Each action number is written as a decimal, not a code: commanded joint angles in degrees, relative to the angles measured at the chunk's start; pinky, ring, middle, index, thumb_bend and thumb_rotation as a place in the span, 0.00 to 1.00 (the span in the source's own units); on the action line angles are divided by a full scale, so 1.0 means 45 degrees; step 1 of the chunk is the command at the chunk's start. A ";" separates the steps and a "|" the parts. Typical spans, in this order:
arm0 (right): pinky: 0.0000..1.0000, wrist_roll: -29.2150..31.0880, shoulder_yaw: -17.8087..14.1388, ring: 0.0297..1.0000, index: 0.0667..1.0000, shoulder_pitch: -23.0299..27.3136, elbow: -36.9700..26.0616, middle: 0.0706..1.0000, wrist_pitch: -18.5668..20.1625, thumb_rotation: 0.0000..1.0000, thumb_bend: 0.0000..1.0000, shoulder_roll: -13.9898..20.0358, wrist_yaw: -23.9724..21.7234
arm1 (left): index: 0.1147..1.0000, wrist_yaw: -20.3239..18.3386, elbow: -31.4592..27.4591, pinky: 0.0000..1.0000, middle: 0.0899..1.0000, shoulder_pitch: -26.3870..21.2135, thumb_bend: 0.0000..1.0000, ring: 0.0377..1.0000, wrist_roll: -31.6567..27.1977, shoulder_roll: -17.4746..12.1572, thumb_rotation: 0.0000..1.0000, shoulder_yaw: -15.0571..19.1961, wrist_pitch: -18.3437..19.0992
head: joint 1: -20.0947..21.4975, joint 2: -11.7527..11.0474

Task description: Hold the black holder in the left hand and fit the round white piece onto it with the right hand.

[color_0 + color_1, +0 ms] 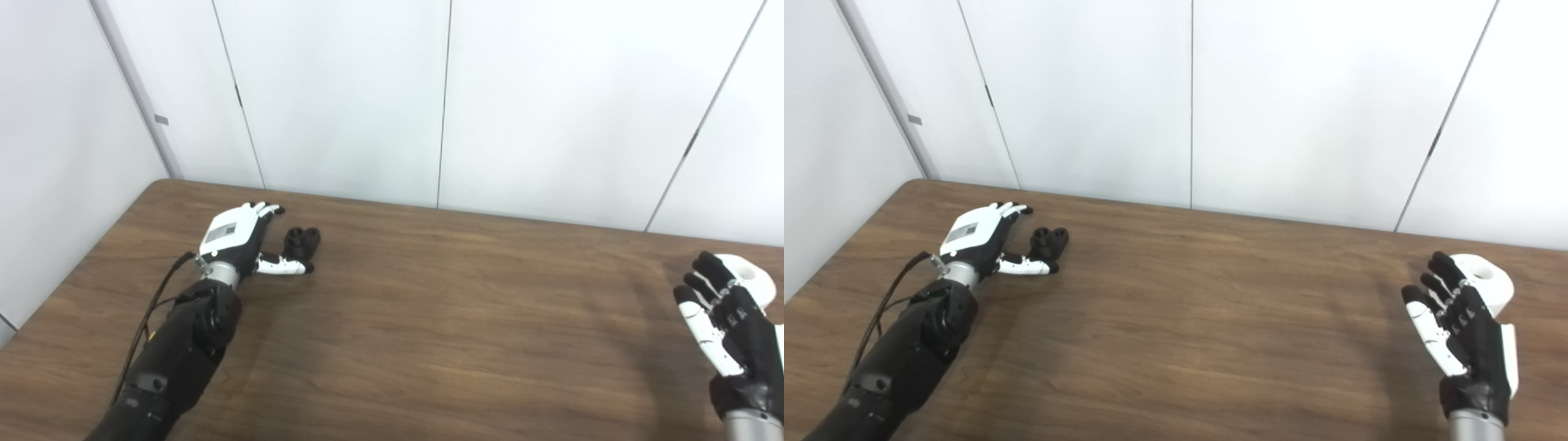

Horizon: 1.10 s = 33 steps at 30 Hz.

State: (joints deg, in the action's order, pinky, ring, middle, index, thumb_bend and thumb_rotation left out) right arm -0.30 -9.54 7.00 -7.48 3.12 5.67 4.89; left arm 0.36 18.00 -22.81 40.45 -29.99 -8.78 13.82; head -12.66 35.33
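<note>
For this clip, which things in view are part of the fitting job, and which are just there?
Part of the job:
black holder, on the table beside the open left robot hand
round white piece, behind the open right robot hand; whether they touch is unclear

Just there:
wooden table
white wall panels
No other loose items show.

A dark wood-grain table (429,318) stands against white wall panels (337,98) split by thin vertical seams, meeting in a corner at left.
</note>
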 commanded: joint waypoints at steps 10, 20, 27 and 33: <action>0.72 -0.0206 0.0100 0.80 0.79 0.0387 -0.0566 0.82 -0.0063 0.46 0.47 0.0011 0.0111 | 0.77 0.0807 -0.0107 0.98 0.90 -0.0227 1.00 0.97 -0.0080 -0.0263 0.41 0.0114 -0.0810 | 0.0094 0.0147; 0.74 -0.0226 0.0105 0.81 0.80 0.0366 -0.0626 0.84 -0.0076 0.47 0.46 0.0026 0.0104 | 0.56 0.1936 0.0192 0.93 0.76 -0.0189 1.00 0.88 -0.0248 -0.0238 0.27 0.0335 -0.2072 | 0.0128 0.0210; 0.76 -0.0087 0.0011 0.82 0.81 0.0366 -0.0802 0.85 0.0128 0.48 0.45 0.0078 0.0119 | 0.45 0.2421 0.0144 0.90 0.69 -0.0232 0.75 0.84 -0.0213 -0.0314 0.13 0.0402 -0.2734 | 0.0077 0.0569; 0.76 -0.0134 -0.0042 0.82 0.82 0.0410 -0.0930 0.84 0.0181 0.48 0.45 0.0191 0.0095 | 0.42 0.2632 0.0158 0.89 0.67 -0.0231 0.53 0.82 -0.0174 -0.0280 0.07 0.0539 -0.3062 | 0.0018 0.0743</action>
State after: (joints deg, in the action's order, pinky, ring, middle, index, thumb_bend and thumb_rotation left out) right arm -0.85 -9.44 7.07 -9.87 5.00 5.69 5.28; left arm 9.81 19.98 -22.06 39.53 -29.84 -7.32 1.07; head -12.48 38.41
